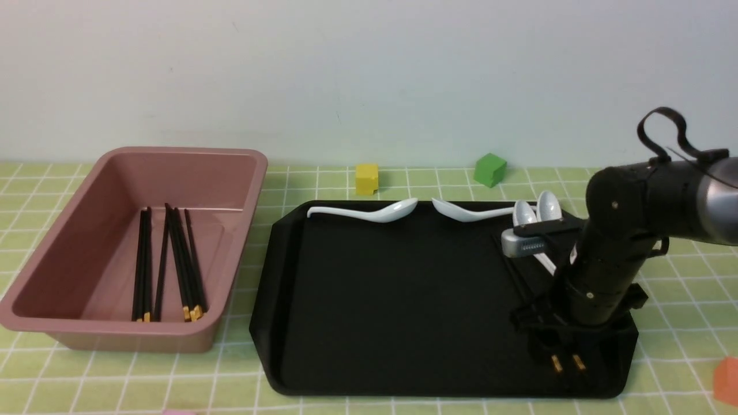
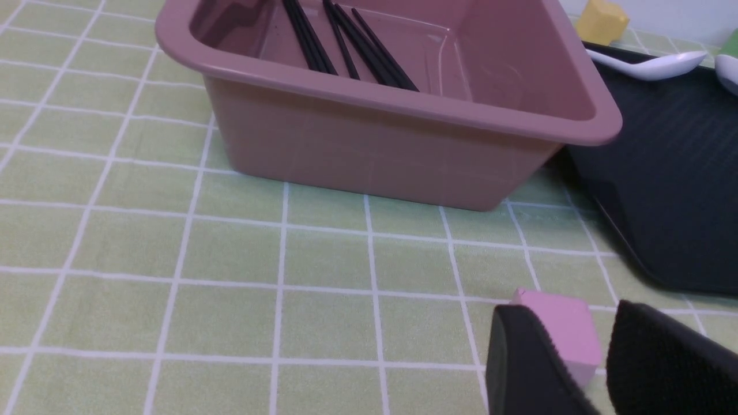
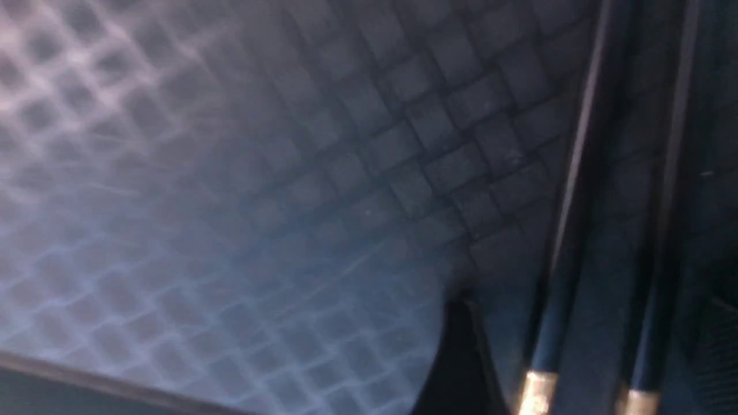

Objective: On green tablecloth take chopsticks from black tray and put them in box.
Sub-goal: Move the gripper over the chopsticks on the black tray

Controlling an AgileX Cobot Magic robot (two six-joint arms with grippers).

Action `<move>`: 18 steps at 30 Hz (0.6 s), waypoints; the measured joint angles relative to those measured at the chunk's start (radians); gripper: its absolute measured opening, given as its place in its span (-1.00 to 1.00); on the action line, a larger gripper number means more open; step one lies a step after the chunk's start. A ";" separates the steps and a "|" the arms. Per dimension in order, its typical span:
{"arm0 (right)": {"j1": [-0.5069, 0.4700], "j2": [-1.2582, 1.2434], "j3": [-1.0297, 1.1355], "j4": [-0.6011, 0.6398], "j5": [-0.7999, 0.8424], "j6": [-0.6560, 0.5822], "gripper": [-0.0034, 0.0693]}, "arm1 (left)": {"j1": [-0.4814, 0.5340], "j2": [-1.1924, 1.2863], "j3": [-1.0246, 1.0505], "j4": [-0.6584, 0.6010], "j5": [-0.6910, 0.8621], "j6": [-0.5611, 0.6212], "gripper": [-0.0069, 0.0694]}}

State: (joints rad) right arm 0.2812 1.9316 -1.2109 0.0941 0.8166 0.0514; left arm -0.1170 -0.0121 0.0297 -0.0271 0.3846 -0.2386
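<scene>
The pink box (image 1: 69, 230) stands at the left on the green tablecloth (image 1: 403, 403) and holds several black chopsticks (image 1: 173, 259); they also show in the left wrist view (image 2: 346, 46). The black tray (image 1: 403, 300) lies to the box's right. Two chopsticks (image 1: 568, 362) lie at the tray's right front, their gold bands showing. My right gripper (image 1: 562, 346) is down on the tray, open, with its fingers either side of both chopsticks (image 3: 553, 276). My left gripper (image 2: 568, 323) is open and empty, low over the cloth near a pink cube, out of the front view.
Several white spoons (image 1: 369, 212) lie along the tray's far rim. A yellow cube (image 1: 366, 178) and a green cube (image 1: 490, 169) sit behind the tray. An orange cube (image 1: 727, 380) is at the right edge. The pink cube (image 2: 562, 328) sits just beyond my left fingertips.
</scene>
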 joint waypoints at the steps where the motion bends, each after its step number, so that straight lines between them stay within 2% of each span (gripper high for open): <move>1: 0.000 0.003 -0.003 0.000 0.003 0.001 0.48 | 0.000 0.000 0.000 0.000 0.000 0.000 -0.19; 3: 0.000 0.008 -0.007 -0.002 0.007 0.002 0.44 | 0.000 0.000 0.000 0.000 0.000 0.000 -0.19; 7: 0.000 0.012 -0.013 -0.012 0.020 0.002 0.24 | 0.000 0.000 0.000 0.000 0.000 0.000 -0.19; 8: 0.000 0.013 -0.013 -0.017 0.025 0.002 0.13 | 0.000 0.000 0.000 0.000 0.000 0.000 -0.19; 10: -0.001 0.013 -0.014 -0.017 0.042 0.002 -0.25 | 0.000 0.000 0.000 0.000 0.000 0.000 -0.19; 11: -0.001 0.013 -0.014 -0.017 0.042 0.002 -0.28 | 0.000 0.000 0.000 0.000 0.000 0.000 -0.19; 12: -0.001 0.013 -0.014 -0.017 0.045 0.002 -0.51 | 0.000 0.000 0.000 0.000 0.000 0.000 -0.19; 18: -0.001 -0.007 -0.042 -0.001 0.135 0.002 -0.52 | 0.000 0.000 0.000 0.000 0.000 0.000 -0.19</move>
State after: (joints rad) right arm 0.2803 1.9244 -1.2529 0.0928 0.9511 0.0532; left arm -0.1170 -0.0121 0.0297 -0.0271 0.3846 -0.2386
